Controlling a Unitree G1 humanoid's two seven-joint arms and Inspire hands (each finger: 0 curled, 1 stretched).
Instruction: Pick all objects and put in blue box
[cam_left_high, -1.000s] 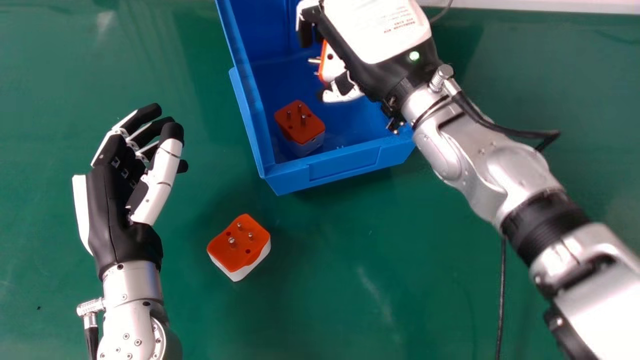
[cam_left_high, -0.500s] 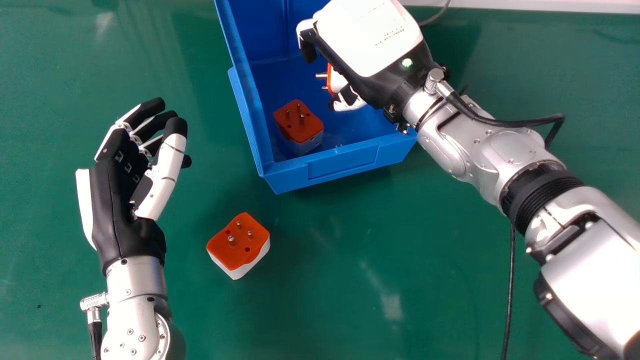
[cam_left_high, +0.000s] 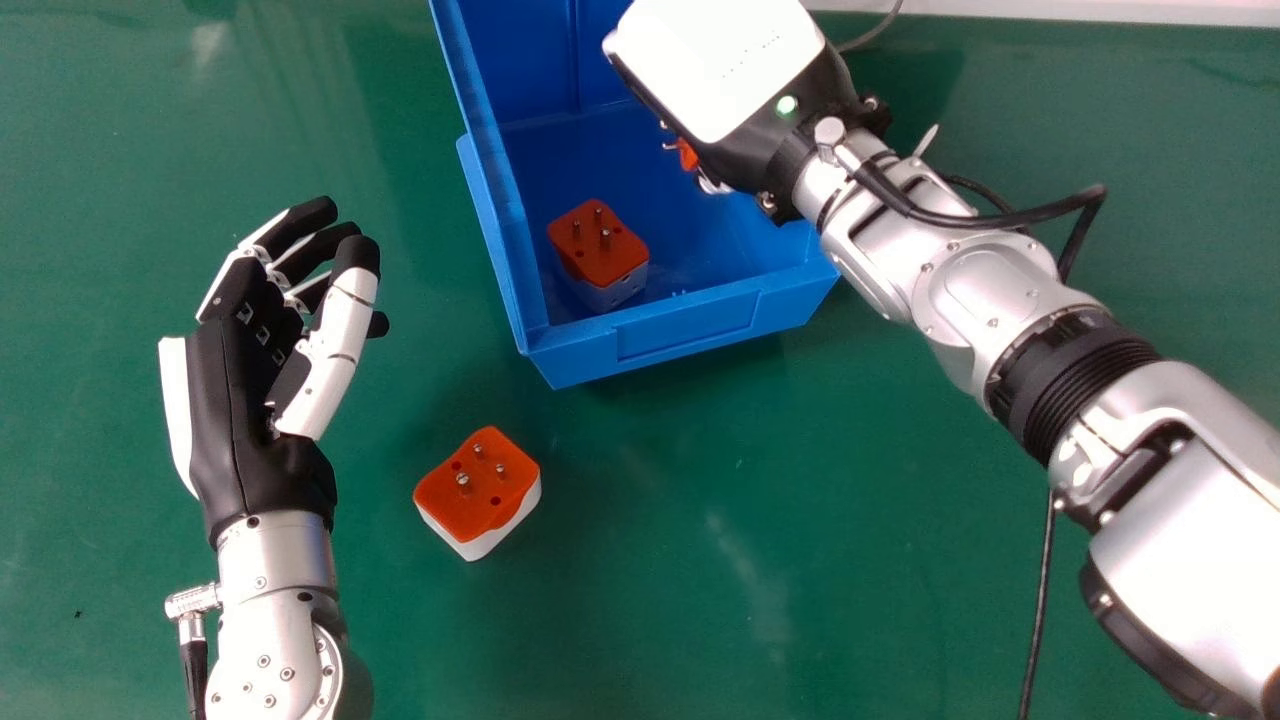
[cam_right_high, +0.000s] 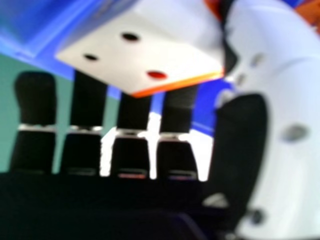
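Over the blue box in the head view is my right hand, its back facing up, partly covering a held orange-and-white plug adapter. The right hand view has that adapter pinched between the fingers and thumb of my right hand. Inside the box, near its front left corner, a second adapter sits pins up. A third adapter lies pins up on the green table, outside the box. My left hand is open with relaxed fingers, left of that third adapter and holding nothing.
Green table surrounds the box and stretches in front of it. A black cable hangs beside the right arm, and another loops over its wrist. A pale strip runs along the table's far edge.
My right hand has rotated, so its back now hides most of its fingers and the held adapter, which has moved slightly right and down. My left hand has drifted slightly right.
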